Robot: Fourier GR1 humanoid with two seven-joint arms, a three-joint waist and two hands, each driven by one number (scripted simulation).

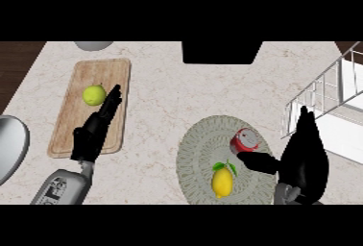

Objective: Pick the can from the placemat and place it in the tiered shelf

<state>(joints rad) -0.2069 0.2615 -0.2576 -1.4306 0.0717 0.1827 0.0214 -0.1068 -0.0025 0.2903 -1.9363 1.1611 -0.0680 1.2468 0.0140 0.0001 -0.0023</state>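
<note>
While I watch from the head view, the can (245, 141) stands on the round grey placemat (199, 158) on the near right part of the table (170, 96), red-sided with a pale top. My right hand (301, 153) is just to the right of it, fingers pointing far and straight, thumb (257, 161) stretched left so its tip lies just near of the can, at or almost at its base; I cannot tell whether it touches. Nothing is curled round the can, so that hand is open. A lemon (223, 181) with a green leaf lies on the mat near of the can. The white wire shelf (333, 96) stands at the right edge, just beyond my right hand's fingertips. My left hand (96, 129) lies open over a wooden cutting board (85, 81) on the left, its fingertips beside a lime (93, 94) on the board.
</note>
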